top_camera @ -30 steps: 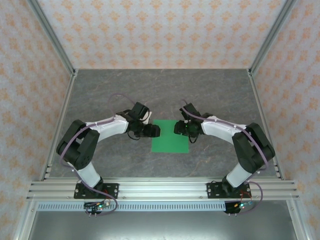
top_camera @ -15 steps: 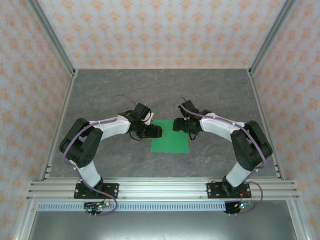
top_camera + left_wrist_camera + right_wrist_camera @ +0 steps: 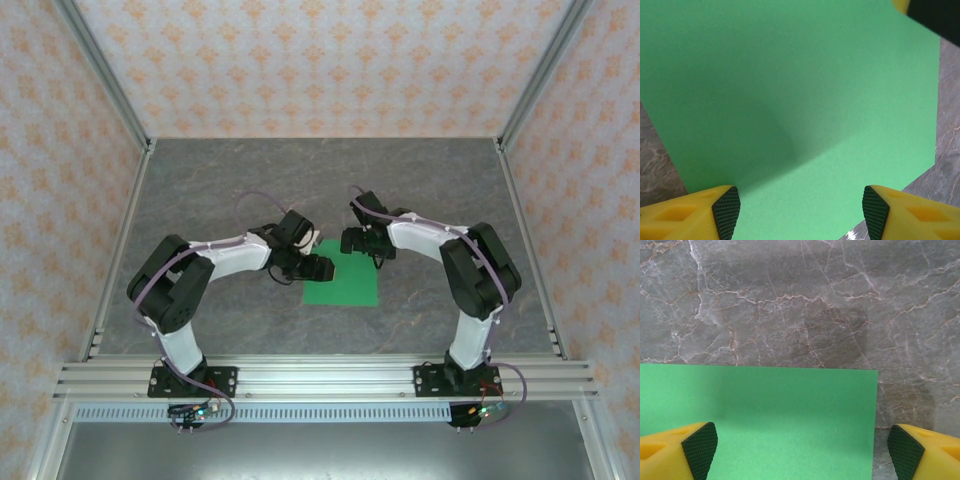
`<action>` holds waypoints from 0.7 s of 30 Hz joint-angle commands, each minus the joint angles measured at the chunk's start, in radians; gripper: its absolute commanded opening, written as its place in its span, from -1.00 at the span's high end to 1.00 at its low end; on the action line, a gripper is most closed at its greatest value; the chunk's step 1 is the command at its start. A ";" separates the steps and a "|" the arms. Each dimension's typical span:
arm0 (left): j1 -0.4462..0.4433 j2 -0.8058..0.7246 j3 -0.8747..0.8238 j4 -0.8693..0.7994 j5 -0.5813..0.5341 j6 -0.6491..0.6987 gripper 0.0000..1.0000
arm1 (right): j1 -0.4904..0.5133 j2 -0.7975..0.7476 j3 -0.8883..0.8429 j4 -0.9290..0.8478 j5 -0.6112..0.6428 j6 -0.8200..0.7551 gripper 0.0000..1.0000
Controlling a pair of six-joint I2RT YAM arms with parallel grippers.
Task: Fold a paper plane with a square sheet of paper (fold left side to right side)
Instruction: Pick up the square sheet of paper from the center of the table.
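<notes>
The square sheet of paper (image 3: 345,285) is bright green and lies flat on the grey marble table (image 3: 220,180), with no crease showing. The paper plane is out of view. My left gripper (image 3: 320,268) hovers over the sheet's left part. In the left wrist view the sheet (image 3: 790,90) spreads under the open left gripper (image 3: 800,212), and nothing is between its pads. My right gripper (image 3: 348,241) hangs over the sheet's far edge. In the right wrist view the right gripper (image 3: 802,450) is wide open, with the sheet's corner (image 3: 790,410) below it.
Patterned walls with metal frame posts (image 3: 110,100) close in the table on three sides. An aluminium rail (image 3: 320,378) runs along the near edge by the arm bases. Bare marble (image 3: 790,300) lies beyond the sheet.
My right gripper has opened wider and shifted away to the sheet's far edge. My left gripper has moved right and nearer, over the sheet. The sheet has not moved.
</notes>
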 commanded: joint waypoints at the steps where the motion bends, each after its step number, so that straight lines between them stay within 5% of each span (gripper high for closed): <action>1: -0.009 0.035 0.017 -0.008 -0.019 -0.009 -0.39 | -0.003 -0.004 -0.018 -0.012 -0.049 0.041 -0.82; 16: -0.009 0.060 0.003 0.029 -0.009 -0.015 -0.39 | 0.114 -0.051 -0.075 0.010 -0.150 0.115 -0.79; 21: -0.007 0.026 -0.009 0.044 -0.004 -0.021 -0.40 | 0.116 -0.082 -0.098 -0.015 -0.125 0.104 -0.54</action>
